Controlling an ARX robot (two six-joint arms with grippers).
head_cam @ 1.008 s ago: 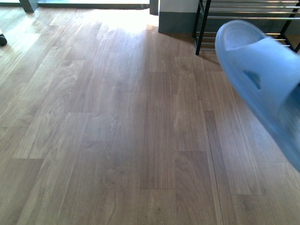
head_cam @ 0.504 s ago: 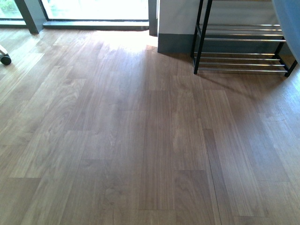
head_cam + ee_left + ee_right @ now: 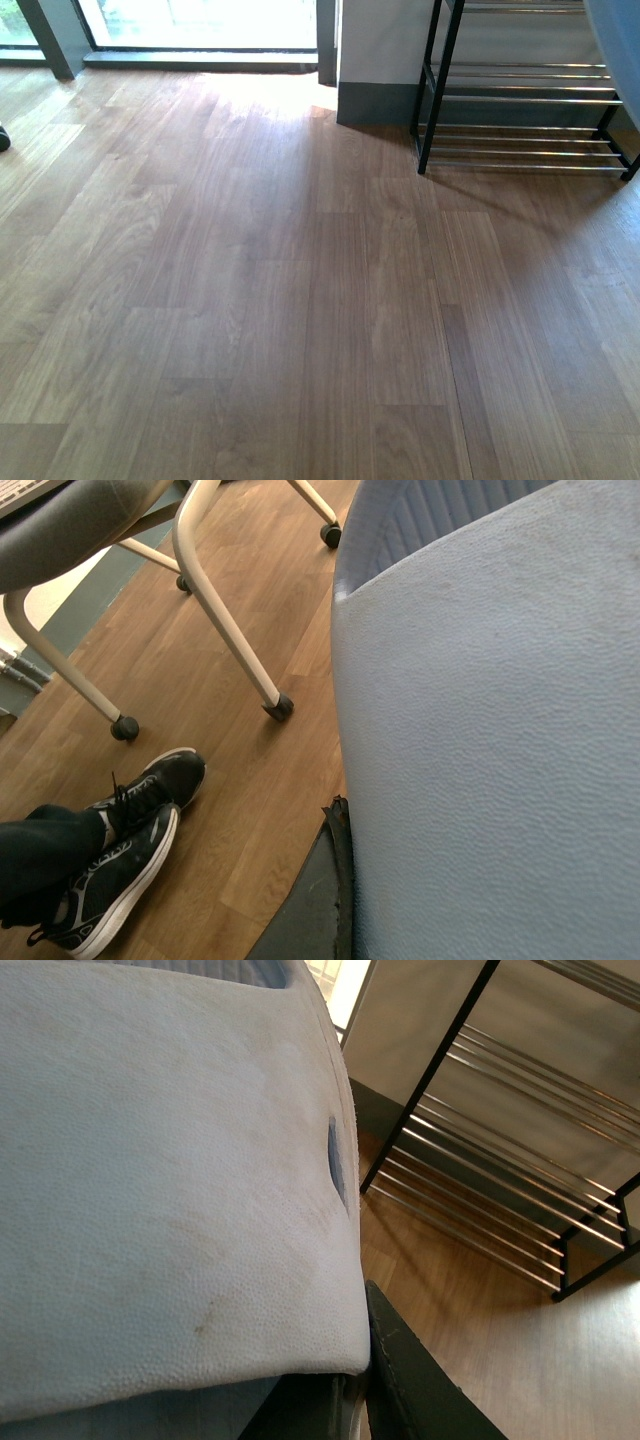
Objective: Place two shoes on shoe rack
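Two slides point(image 3: 480, 730) point(image 3: 150, 1180) aloft; wide bare floor point(image 3: 300, 300) reaches the shoe rack's point(image 3: 520, 100) edge

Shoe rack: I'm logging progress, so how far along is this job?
Done: nothing; the visible rods of the shoe rack hold no shoes. In hand: the left slide and the right slide, each held up by its arm. Left: setting both on the rack.

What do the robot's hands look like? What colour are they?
Only a bit shows. The left gripper's finger is a flat, dark grey blade with a rough black edge. The right gripper's finger is a smooth, dark grey wedge. The left slide and right slide hide the rest. No cables or markings show.
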